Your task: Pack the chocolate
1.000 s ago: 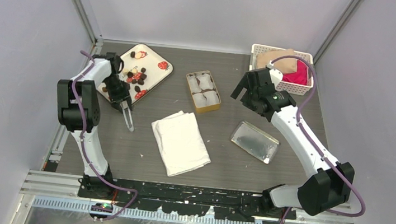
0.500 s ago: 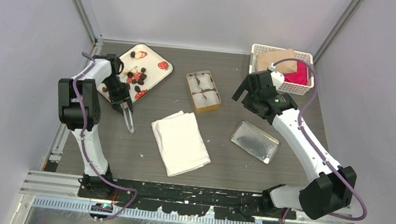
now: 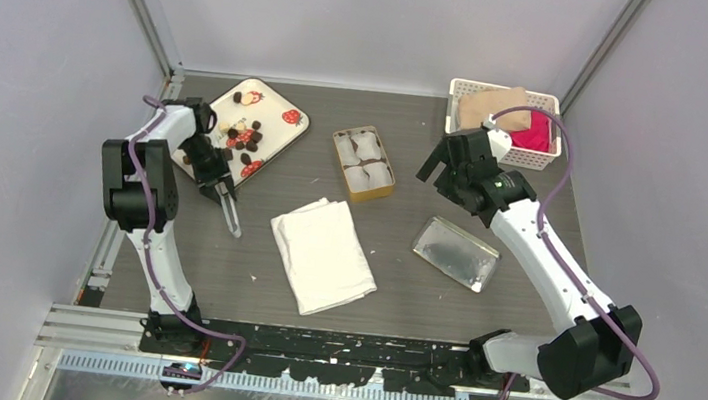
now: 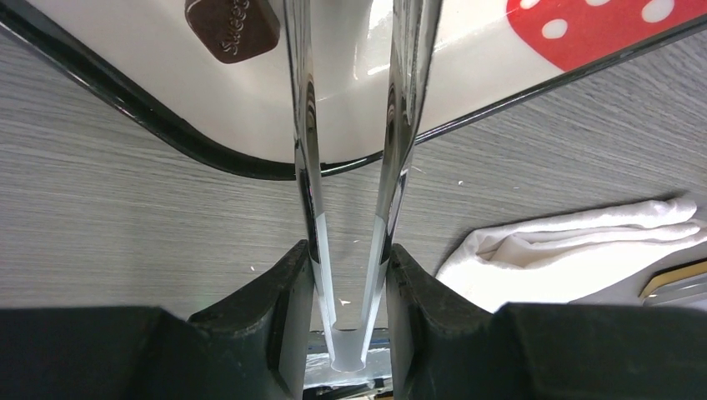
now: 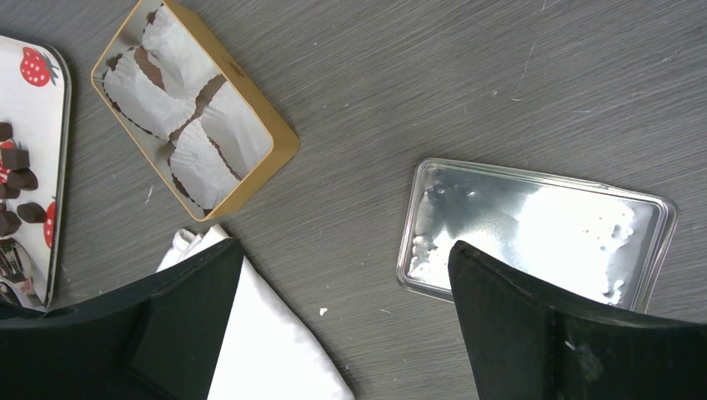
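No chocs (image 3: 245, 135) packed yet: all on strawberry tray (image 3: 273, 99), gold tin (image 5: 279, 138) empty; L gripper (image 4: 346, 250) clamps tweezers (image 4: 304, 125), R gripper (image 5: 342, 258) gapes, holding nothing.

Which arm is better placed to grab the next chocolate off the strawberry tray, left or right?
Left. The left end effector grips the tweezers at the tray corner, with the chocolate close by. The right end effector hovers open on the far side of the gold tin, holding nothing.

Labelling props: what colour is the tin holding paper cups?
Gold tin; best in right wrist view.
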Robot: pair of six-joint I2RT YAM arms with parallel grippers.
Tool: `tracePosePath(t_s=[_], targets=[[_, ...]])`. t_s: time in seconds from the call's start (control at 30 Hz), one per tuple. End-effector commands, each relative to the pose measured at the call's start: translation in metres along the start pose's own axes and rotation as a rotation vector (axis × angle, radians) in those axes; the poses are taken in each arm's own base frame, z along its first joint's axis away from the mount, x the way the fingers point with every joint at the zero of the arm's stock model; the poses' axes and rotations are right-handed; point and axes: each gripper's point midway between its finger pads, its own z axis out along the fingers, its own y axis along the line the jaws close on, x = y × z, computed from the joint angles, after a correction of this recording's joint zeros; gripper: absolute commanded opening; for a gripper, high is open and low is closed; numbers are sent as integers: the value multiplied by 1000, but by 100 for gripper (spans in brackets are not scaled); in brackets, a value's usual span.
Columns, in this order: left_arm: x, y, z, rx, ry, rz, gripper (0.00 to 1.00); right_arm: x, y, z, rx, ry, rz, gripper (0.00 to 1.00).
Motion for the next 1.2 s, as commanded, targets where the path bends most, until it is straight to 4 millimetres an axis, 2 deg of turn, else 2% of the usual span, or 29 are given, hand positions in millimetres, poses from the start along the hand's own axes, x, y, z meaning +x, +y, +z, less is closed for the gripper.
tracePosePath(t_s=[0.0,0.07,0.1,0.43,0.7,0.83,1.07,1.17], targets=[[-2,-6,-7,40,3,18,10,-13,3,-10,-29,-52,36,98],[-2,-6,-9,39,-4,19,1,-13,3,-10,-29,-52,37,98],[-2,-6,-10,39,-8,20,0,-13,2,-11,-29,-53,38,98],[-4,-15,-53,73,-110,73,0,-13,0,-12,-25,-59,40,98],[10,-32,-80,119,-156,157,0,-13,3,-9,-28,-55,36,98],[27,-63,-88,145,-160,325,0,-17,5,-9,-28,-57,12,98],[63,-130,-82,85,-129,681,0,-30,4,-12,-14,-88,-8,99],[71,-155,-79,96,-119,780,0,-34,1,-14,-6,-102,-8,99]])
